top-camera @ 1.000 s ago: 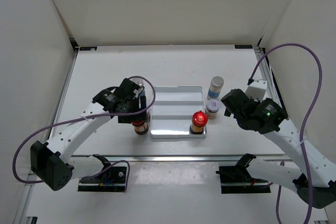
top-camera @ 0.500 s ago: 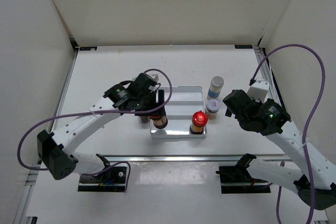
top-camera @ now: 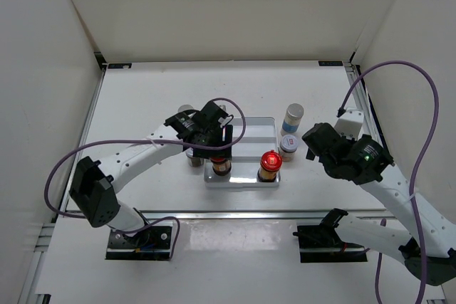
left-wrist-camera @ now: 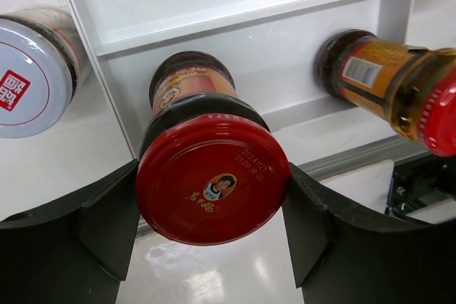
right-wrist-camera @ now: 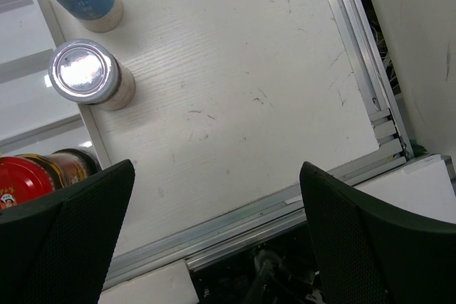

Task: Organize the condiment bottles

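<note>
My left gripper (top-camera: 217, 153) is shut on a red-capped bottle (top-camera: 221, 166) with brown contents. It holds the bottle upright by the cap over the front step of the white tray (top-camera: 246, 127). In the left wrist view the red cap (left-wrist-camera: 212, 179) sits between both fingers (left-wrist-camera: 107, 222). A second red-capped bottle (top-camera: 270, 163) stands on the same step to the right. A silver-lidded bottle (top-camera: 288, 146) and a blue-labelled bottle (top-camera: 293, 117) stand right of the tray. Another silver-lidded bottle (left-wrist-camera: 28, 76) stands left of the tray. My right gripper (top-camera: 313, 144) is open and empty beside the right-hand pair.
A grey-capped bottle (top-camera: 187, 112) stands behind my left arm, left of the tray. The metal table rail (right-wrist-camera: 285, 201) runs under my right gripper. White walls close in the back and both sides.
My left gripper has carried the red-capped bottle rightward, from the table left of the tray to over the tray's front step. The right arm has barely moved.
</note>
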